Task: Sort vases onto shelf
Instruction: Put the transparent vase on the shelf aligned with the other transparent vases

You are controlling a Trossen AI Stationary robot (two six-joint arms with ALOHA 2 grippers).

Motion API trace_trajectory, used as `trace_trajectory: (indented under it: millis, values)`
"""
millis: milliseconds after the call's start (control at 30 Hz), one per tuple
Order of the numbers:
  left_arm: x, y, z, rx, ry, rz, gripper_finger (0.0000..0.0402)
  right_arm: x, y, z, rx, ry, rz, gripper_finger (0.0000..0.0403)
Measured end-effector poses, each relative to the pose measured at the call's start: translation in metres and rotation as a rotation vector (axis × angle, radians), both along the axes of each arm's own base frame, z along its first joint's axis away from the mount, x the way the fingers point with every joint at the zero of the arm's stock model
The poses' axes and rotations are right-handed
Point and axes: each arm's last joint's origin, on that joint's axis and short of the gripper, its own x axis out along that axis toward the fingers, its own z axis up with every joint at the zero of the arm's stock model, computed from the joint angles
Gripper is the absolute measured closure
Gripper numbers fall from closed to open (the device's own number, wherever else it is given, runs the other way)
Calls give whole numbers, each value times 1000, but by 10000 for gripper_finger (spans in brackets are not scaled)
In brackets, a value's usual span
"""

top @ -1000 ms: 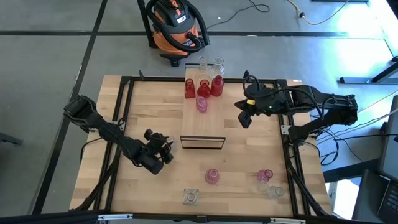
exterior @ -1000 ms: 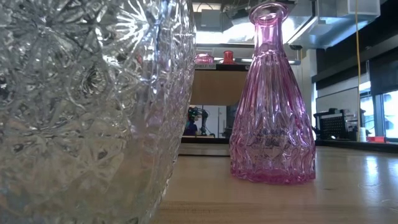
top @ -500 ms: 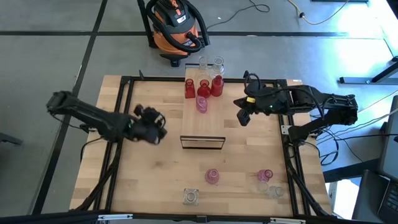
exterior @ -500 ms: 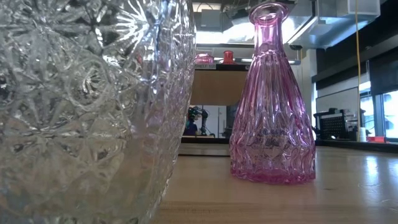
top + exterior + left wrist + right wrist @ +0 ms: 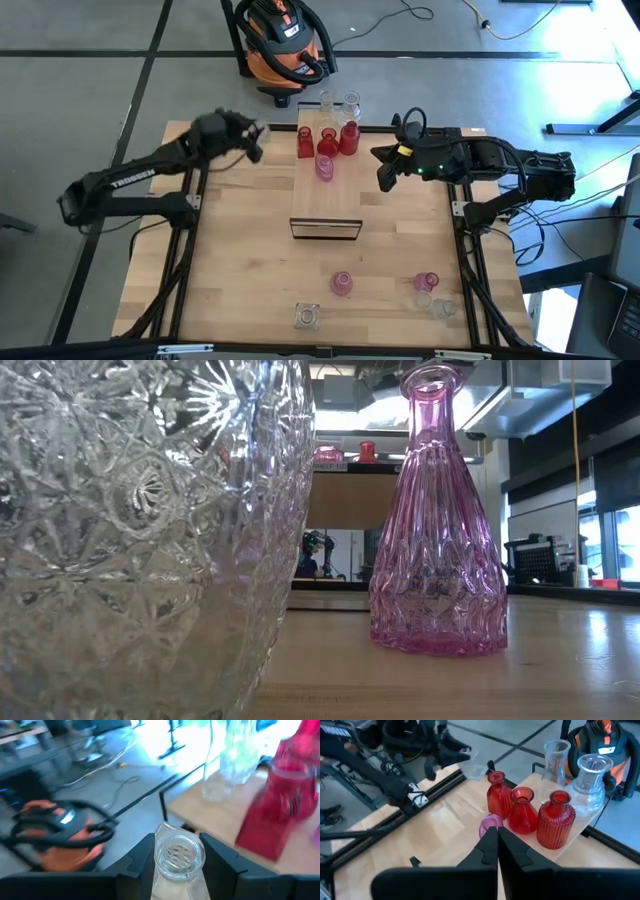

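My left gripper (image 5: pixel 255 138) hangs above the table's far left part, just left of the shelf (image 5: pixel 328 205), shut on a clear vase (image 5: pixel 179 851). The right wrist view also shows this clear vase (image 5: pixel 470 767). At the shelf's far end stand three red vases (image 5: pixel 327 143), a pink vase (image 5: pixel 325 167) and two clear vases (image 5: pixel 340 103). My right gripper (image 5: pixel 384 180) is shut and holds nothing. It hovers right of the shelf; in its wrist view my right gripper (image 5: pixel 497 842) points toward those vases. My left gripper pinches the clear vase just below its mouth (image 5: pixel 165 870), one finger (image 5: pixel 142 862) on each side. The fingers reach toward the shelf, slanting a little downward. The vase is lifted clear of the table; its lower part is out of the picture.
Near the table's front edge stand more vases: a pink one (image 5: pixel 341 283), a clear one (image 5: pixel 307 317), and a pink (image 5: pixel 426 282) and clear (image 5: pixel 443 308) group at right. An orange vacuum cleaner (image 5: pixel 285 45) sits on the floor beyond the far edge.
My left gripper has swung from the table's left middle toward the far edge and the shelf's far end, rising and turning as it went. The clear vase has gone with it, still held.
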Motion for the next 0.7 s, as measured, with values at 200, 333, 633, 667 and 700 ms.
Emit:
trace_trajectory:
  millis: [200,333,633,667,700]
  values:
    - [1,45,-11,-44,-56,-134,279,0,0,0,42,-28,-44,402]
    - [19,63,-9,-44,-22,-164,279,2,-1,-1,55,-38,-73,402]
    - [73,98,7,-8,11,-236,279,13,0,-8,79,-38,-100,402]
    - [76,100,8,-14,6,-243,279,14,0,-8,86,-44,-103,402]
    - [79,103,8,-21,4,-253,279,15,0,-9,90,-42,-106,402]
